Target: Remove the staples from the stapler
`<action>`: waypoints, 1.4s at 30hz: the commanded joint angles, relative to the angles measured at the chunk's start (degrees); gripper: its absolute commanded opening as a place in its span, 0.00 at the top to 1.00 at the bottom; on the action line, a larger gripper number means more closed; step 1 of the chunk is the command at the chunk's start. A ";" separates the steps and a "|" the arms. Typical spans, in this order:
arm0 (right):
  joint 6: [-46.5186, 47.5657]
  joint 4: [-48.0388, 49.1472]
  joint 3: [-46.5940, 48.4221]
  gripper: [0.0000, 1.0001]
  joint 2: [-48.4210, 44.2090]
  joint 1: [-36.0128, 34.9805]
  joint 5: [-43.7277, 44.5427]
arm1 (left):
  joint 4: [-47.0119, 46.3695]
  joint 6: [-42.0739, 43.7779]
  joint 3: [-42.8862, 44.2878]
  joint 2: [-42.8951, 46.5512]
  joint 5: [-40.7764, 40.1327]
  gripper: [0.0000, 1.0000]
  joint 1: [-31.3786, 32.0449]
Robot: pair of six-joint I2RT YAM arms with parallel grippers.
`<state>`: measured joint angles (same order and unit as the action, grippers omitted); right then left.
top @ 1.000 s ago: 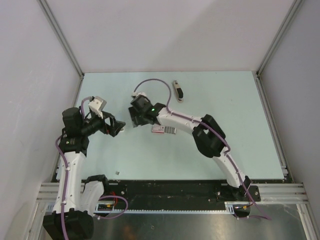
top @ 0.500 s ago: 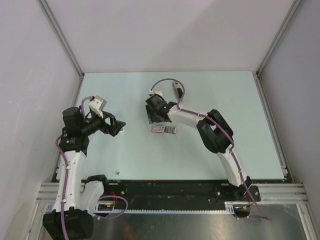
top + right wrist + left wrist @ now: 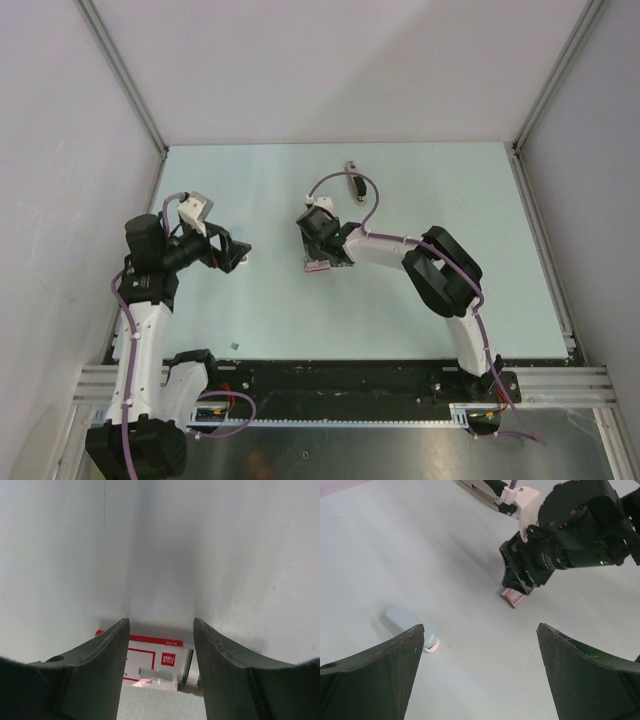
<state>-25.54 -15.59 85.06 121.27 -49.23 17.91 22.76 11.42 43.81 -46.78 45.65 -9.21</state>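
Because the right gripper hangs over the flat red-and-white box rather than over the stapler, we judge that the arm is dealing with the box first, perhaps to take it up or shift it aside. From the right wrist, its two fingers stand apart with the box lying below and between them. We see no pinch on it, so we read the jaws as parted and holding nothing.

The stapler lies alone on the far part of the counter, just beyond the right arm's wrist and clear of both grippers. It rests flat there, so nothing has it braced for unloading yet. We cannot make out the staples in any view. A tiny grey speck near the counter's near edge is too small to name.

The left gripper waits at the left side with its jaws spread wide and empty, facing the right arm's work. We think it is kept ready to steady the stapler. A pale blue capsule-shaped piece lies on the counter just beside its left finger, untouched.

To our eye the unloading itself is not yet begun.
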 commanded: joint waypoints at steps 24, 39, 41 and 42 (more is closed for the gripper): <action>-5.87 -2.02 -14.97 0.41 -18.65 -1.09 3.60 | -1.53 -2.04 -0.31 0.56 2.97 0.00 -0.64; 8.72 -6.35 21.22 0.28 1.19 16.65 4.06 | -1.58 -0.47 0.26 -2.55 3.96 0.00 -0.63; 9.10 -7.36 24.81 0.28 4.48 18.41 3.29 | -1.58 0.04 0.27 -2.75 4.11 0.01 -0.59; 9.32 -7.57 26.22 0.28 6.07 19.28 2.71 | -1.58 0.29 0.29 -3.08 4.19 0.01 -0.61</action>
<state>-19.35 -19.70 105.97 121.30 -32.91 20.88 22.04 11.55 42.87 -49.54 48.05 -9.34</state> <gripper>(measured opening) 0.720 0.994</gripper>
